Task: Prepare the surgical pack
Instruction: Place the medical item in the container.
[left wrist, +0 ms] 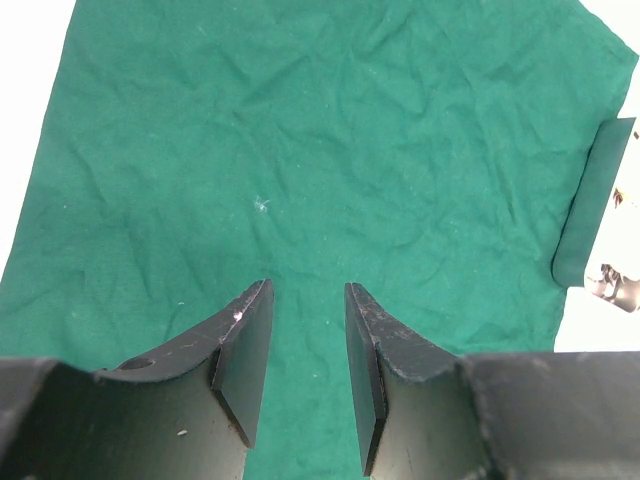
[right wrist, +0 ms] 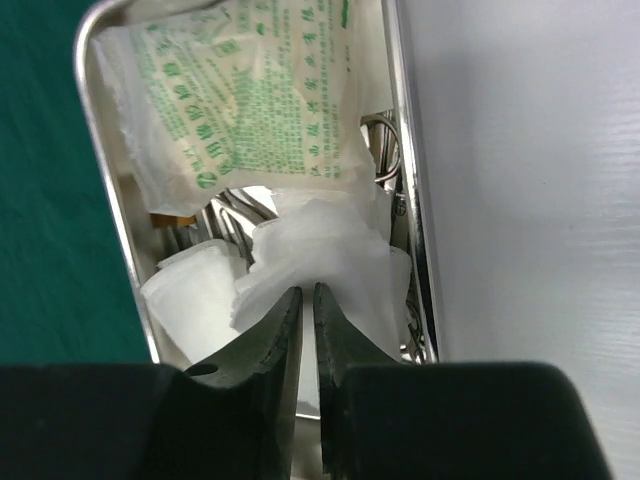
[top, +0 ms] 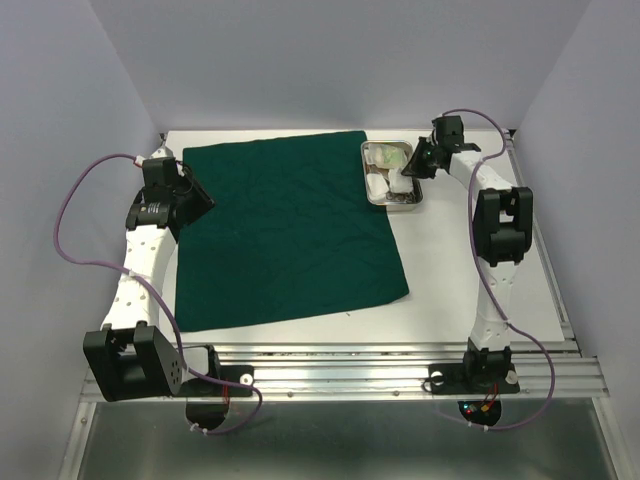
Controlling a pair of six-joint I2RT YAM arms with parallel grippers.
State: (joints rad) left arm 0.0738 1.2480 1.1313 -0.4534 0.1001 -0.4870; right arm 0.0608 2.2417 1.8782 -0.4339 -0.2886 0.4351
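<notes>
Green drape (top: 290, 230) flat as wrap base, left jaws spread above; right jaws almost closed above gauze pad (right wrist: 320, 255) in 1-o'clock steel tray (top: 364, 172).

White table (top: 455, 290) bears a flat dark green drape (top: 290, 235), a steel tray (top: 364, 172) just beside its far right corner

Left arm (top: 140, 270) bent, left fingers (left wrist: 245, 360) parted, angled down; right arm (top: 497, 250) stretched forward, right fingers (right wrist: 275, 370) almost closed.
</notes>
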